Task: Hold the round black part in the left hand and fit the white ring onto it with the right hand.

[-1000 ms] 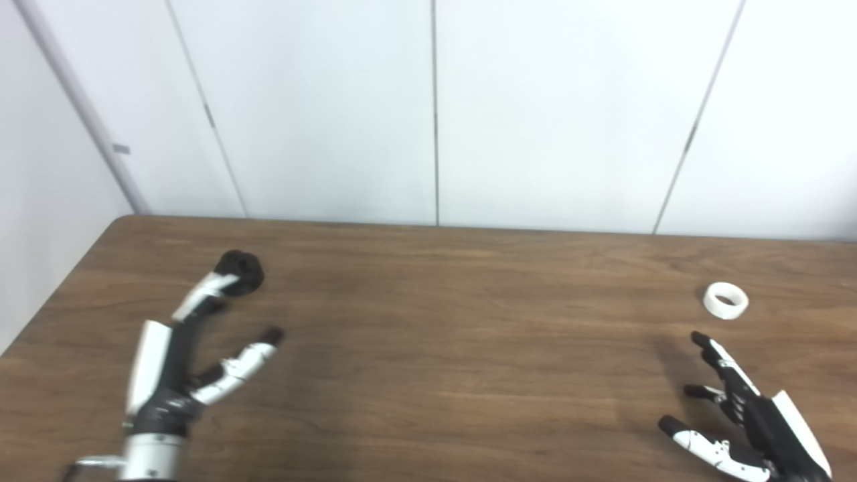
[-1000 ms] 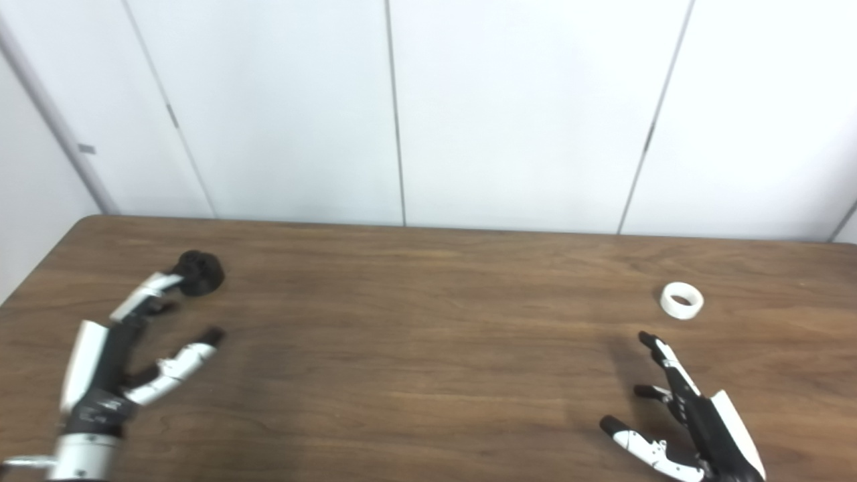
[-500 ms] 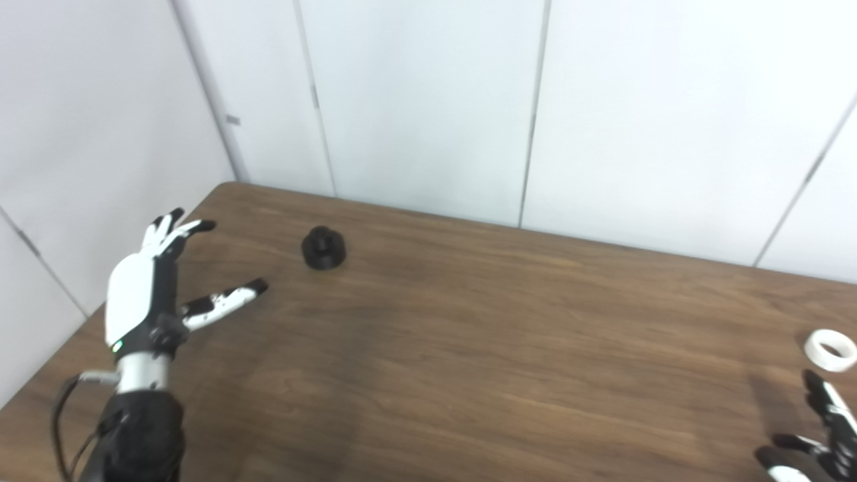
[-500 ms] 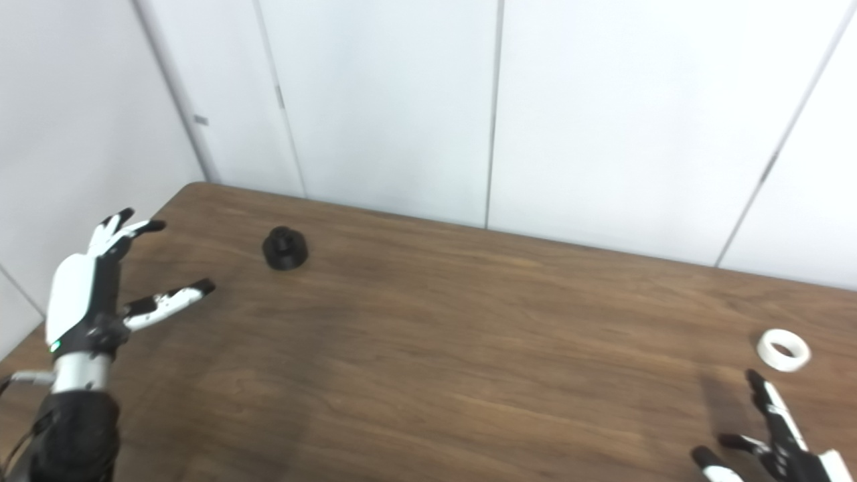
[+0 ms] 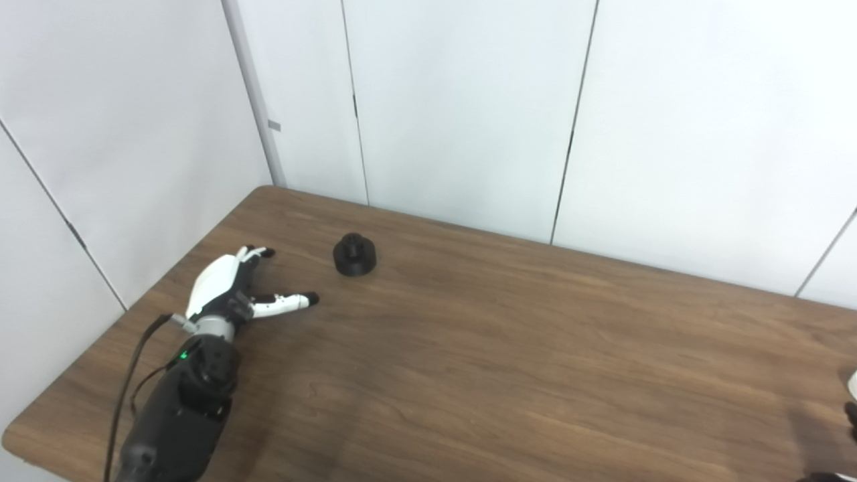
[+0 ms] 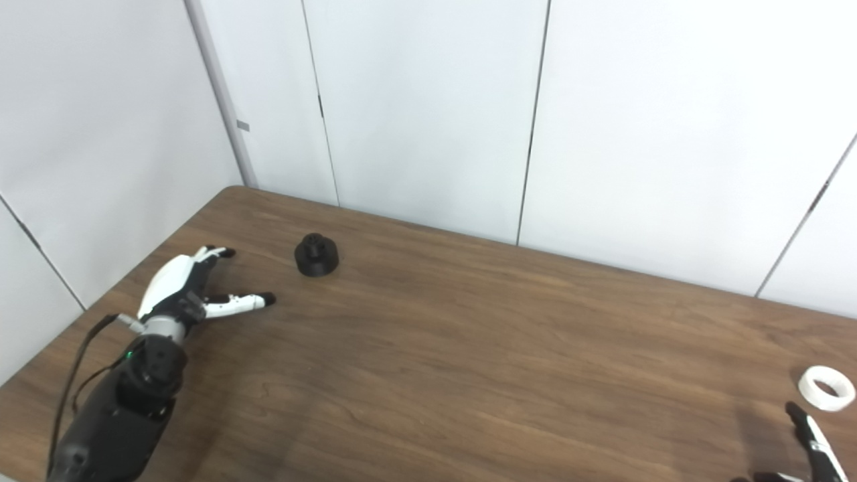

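Wooden table (image 6: 469, 375) bears one round black part (image 6: 316, 255), one white ring (image 6: 827, 387)

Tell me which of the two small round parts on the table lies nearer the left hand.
The round black part, just beyond the left hand; the white ring lies far across.

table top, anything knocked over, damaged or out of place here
Nothing stands out. The round black part sits upright on the table, apart from the open left hand. The white ring lies flat near the right hand.
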`<action>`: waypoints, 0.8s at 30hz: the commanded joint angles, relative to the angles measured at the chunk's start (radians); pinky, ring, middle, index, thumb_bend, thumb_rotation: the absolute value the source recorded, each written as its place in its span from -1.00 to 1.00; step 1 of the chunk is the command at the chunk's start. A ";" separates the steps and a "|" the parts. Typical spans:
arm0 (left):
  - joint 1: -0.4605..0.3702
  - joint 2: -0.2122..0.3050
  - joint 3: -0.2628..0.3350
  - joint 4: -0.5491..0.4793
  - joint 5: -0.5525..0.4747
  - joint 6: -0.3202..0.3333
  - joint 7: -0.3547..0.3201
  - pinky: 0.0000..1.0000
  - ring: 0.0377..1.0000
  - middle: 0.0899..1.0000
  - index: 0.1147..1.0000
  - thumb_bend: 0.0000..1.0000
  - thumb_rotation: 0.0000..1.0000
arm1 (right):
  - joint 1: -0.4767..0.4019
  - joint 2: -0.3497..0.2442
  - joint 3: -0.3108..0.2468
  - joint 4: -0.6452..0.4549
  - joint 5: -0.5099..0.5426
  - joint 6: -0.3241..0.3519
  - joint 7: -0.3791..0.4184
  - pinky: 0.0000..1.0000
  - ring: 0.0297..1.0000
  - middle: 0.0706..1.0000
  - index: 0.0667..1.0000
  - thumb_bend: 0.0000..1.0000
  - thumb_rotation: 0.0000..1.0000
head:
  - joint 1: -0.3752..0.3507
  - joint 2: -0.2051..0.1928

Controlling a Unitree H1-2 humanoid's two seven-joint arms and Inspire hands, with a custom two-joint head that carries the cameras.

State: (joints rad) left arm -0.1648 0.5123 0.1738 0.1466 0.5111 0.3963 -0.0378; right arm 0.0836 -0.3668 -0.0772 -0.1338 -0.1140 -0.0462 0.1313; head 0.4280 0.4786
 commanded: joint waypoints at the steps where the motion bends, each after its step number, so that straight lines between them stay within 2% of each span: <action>1: -0.059 0.041 -0.016 0.017 0.004 0.008 0.005 1.00 1.00 1.00 0.81 1.00 0.02 | 0.018 -0.023 -0.017 0.005 -0.035 0.043 -0.012 0.70 0.96 1.00 0.92 -0.01 0.17 | -0.003 0.001; 8: -0.159 0.080 -0.117 0.123 0.026 0.038 -0.021 1.00 1.00 1.00 0.82 1.00 0.03 | 0.031 -0.028 -0.022 -0.010 -0.038 0.049 -0.010 0.65 0.94 1.00 0.91 -0.05 0.15 | 0.004 0.003; 13: -0.210 0.096 -0.159 0.188 0.008 0.039 -0.037 1.00 1.00 1.00 0.81 1.00 0.01 | 0.036 -0.028 -0.023 -0.017 -0.042 0.051 -0.010 0.63 0.93 0.99 0.91 -0.05 0.15 | 0.002 0.004; 18: -0.239 0.089 -0.193 0.218 -0.007 0.033 -0.056 1.00 1.00 1.00 0.82 1.00 0.01 | 0.040 -0.026 -0.024 -0.019 -0.043 0.040 -0.011 0.63 0.92 0.98 0.89 -0.01 0.20 | -0.003 0.003; 21: -0.251 0.076 -0.203 0.234 -0.015 0.006 -0.043 1.00 1.00 1.00 0.81 1.00 0.00 | 0.042 -0.025 -0.024 -0.020 -0.048 0.045 -0.012 0.63 0.92 0.98 0.89 0.03 0.24 | -0.008 0.004; 24: -0.248 0.060 -0.206 0.223 -0.025 -0.027 -0.022 1.00 1.00 1.00 0.75 1.00 -0.10 | 0.045 -0.020 -0.027 -0.028 -0.044 0.055 -0.012 0.63 0.92 0.97 0.88 0.10 0.27 | -0.011 0.006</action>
State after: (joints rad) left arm -0.3844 0.5724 -0.0279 0.3799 0.5031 0.4079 -0.0665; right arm 0.1072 -0.3669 -0.0831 -0.1624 -0.1406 -0.0404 0.1293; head 0.4188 0.4832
